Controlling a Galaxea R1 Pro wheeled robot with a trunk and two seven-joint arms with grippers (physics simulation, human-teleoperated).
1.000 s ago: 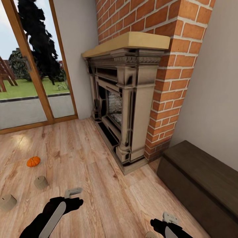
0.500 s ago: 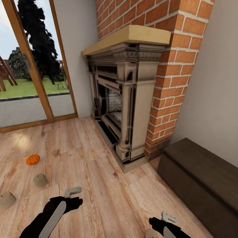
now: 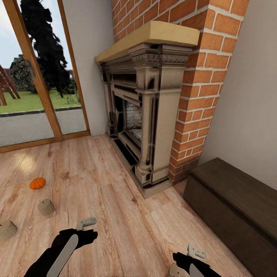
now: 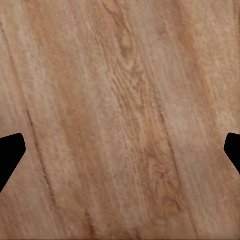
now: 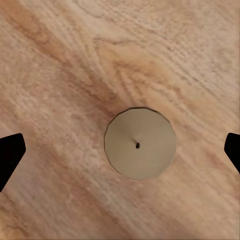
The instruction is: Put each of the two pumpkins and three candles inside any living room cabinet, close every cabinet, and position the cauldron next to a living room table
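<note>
Two grippers, left (image 3: 85,223) and right (image 3: 195,252), point floorward, jaws spread; a candle (image 5: 140,143) stands upright below the right.

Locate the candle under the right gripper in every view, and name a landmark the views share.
Head view: candle at the bottom edge, partly hidden by the right gripper.
Right wrist view: candle centred, seen from above, upright between the open fingertips.
Left wrist view: not in it.
Shared landmark: the wood floor.

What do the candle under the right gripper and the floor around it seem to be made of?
The candle looks like matte tan wax: a flat, dull top with a small dark wick spot at its centre. The floor looks like light wood planking with visible grain and a low sheen, possibly laminate.
</note>
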